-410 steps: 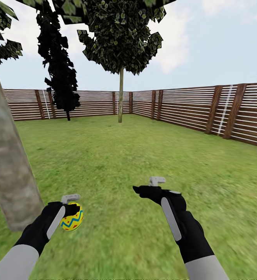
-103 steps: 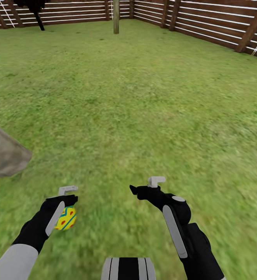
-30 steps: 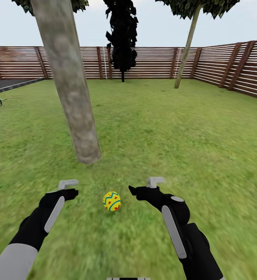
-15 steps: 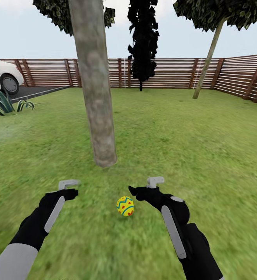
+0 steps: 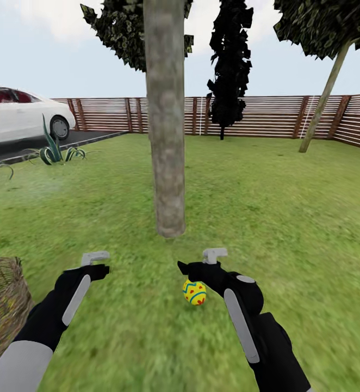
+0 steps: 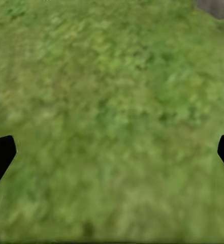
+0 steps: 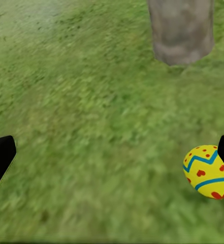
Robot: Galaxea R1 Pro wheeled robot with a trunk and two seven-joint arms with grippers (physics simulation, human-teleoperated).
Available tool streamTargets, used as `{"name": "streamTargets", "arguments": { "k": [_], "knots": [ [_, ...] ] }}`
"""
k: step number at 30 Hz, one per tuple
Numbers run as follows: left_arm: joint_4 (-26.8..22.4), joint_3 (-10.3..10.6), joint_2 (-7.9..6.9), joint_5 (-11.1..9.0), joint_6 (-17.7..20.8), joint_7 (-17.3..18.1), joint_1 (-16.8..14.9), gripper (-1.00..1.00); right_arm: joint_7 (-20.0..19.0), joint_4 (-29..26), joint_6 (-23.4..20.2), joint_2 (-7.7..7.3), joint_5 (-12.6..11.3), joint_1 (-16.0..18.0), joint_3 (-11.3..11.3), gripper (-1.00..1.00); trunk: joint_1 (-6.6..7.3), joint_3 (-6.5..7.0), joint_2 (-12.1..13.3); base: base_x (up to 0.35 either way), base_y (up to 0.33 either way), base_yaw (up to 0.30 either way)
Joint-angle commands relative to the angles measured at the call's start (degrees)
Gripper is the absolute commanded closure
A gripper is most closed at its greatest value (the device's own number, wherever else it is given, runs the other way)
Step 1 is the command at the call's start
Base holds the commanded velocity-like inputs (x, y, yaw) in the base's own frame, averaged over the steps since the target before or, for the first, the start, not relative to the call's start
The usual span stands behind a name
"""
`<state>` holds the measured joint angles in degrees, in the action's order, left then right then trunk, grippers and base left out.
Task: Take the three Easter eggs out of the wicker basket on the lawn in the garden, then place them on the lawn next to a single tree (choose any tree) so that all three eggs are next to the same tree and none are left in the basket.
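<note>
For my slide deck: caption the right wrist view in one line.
Open right pincer above the lawn, one painted Easter egg lying on the grass near the grey-brown tree trunk.

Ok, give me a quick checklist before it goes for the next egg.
1. Egg on the lawn near the tree: ok, it lies on grass a little short of the trunk base.
2. Left gripper free: ok, open with nothing between the fingers.
3. Right gripper free: ok, open; the egg lies beside one fingertip, not held.
4. Basket in view: ok, at the head view's lower left edge.
5. Eggs left in the basket: cannot tell, its inside is mostly cut off.
6. Path to the basket: ok, bare grass between.
</note>
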<state>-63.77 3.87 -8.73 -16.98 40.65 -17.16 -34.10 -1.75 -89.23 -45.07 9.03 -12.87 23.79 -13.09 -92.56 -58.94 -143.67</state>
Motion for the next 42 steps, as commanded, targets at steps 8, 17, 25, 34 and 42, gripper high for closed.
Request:
{"name": "streamTargets", "arguments": {
  "k": [8,17,25,34,42],
  "knots": [
    [-0.11,0.10,-0.06,-0.60,0.52,-0.56,-0.01,-1.00,-0.18,-0.06,-0.29,0.02,0.13,0.03,0.00,-1.00,0.22,1.72,0.09,-0.020,0.000,0.290],
    [-1.10,-0.06,-0.06,-0.60,1.27,-0.59,-0.02,-1.00,-0.18,0.00,-0.29,0.02,0.13,0.03,-0.26,-1.00,0.45,3.72,0.21,-0.001,0.000,0.287],
    [-2.81,-0.03,-0.10,-0.60,1.39,-0.54,-0.01,-1.00,-0.18,0.02,-0.29,0.02,0.13,0.03,-0.59,-1.00,0.66,5.49,0.31,0.000,0.000,0.279],
    [-5.17,-0.08,-0.15,-0.64,1.44,-0.51,0.00,-1.00,-0.18,0.02,-0.29,0.02,0.13,0.03,-0.62,-1.00,0.89,7.48,0.43,0.000,0.000,0.269],
    [-6.26,-0.07,-0.14,-0.68,1.45,-0.51,0.00,-1.00,-0.18,0.02,-0.29,0.02,0.13,0.03,-0.68,-1.00,2.65,8.92,3.64,0.000,0.000,0.248]
  ]
}}
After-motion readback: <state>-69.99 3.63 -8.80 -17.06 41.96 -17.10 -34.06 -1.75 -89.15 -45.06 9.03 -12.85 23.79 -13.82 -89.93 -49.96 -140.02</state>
